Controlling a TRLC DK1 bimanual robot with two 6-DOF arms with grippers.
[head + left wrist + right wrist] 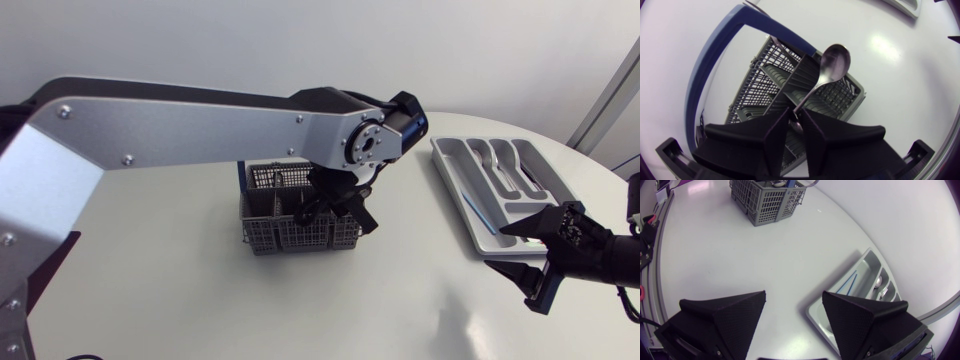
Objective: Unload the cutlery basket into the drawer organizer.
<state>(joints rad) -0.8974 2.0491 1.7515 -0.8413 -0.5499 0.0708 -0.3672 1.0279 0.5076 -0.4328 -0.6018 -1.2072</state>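
While left hand pinches shiny spoon over grey mesh basket, right hand gapes wide beside organizer.

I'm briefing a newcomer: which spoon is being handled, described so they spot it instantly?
Start at the grey mesh cutlery basket with a blue handle, mid-table. Over it the left gripper grips a shiny steel spoon by its stem. No other cutlery is held by a gripper.

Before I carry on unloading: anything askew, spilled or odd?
Nothing stands out. The basket sits upright, the organizer lies flat with cutlery in its slots, and the left jaws hold the spoon by its handle.
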